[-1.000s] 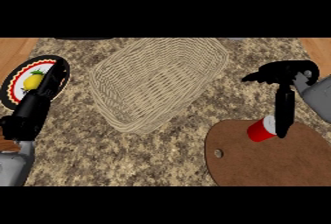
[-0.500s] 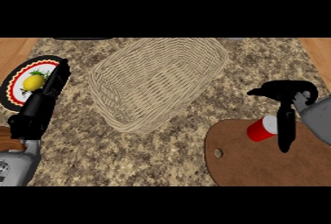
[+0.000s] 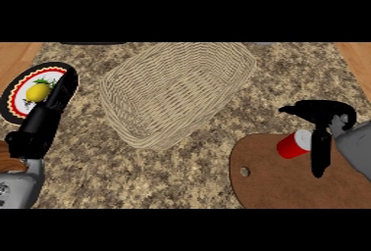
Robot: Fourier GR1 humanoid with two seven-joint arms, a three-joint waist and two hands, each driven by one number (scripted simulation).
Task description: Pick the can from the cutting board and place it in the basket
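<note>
Coming down lower than a moment ago, the right hand point(image 3: 319, 128) now has its fingers and thumb spread wide around the red can point(image 3: 293, 144), not yet closed on it, so the grab looks close. That can still stands upright near the top of the brown cutting board point(image 3: 275, 184), and the woven basket point(image 3: 148, 135) waits well away at ten o'clock from it. Far off at nine o'clock, the left hand point(image 3: 43, 120) rests open over a plate point(image 3: 14, 95) with a lemon point(image 3: 38, 91)
</note>
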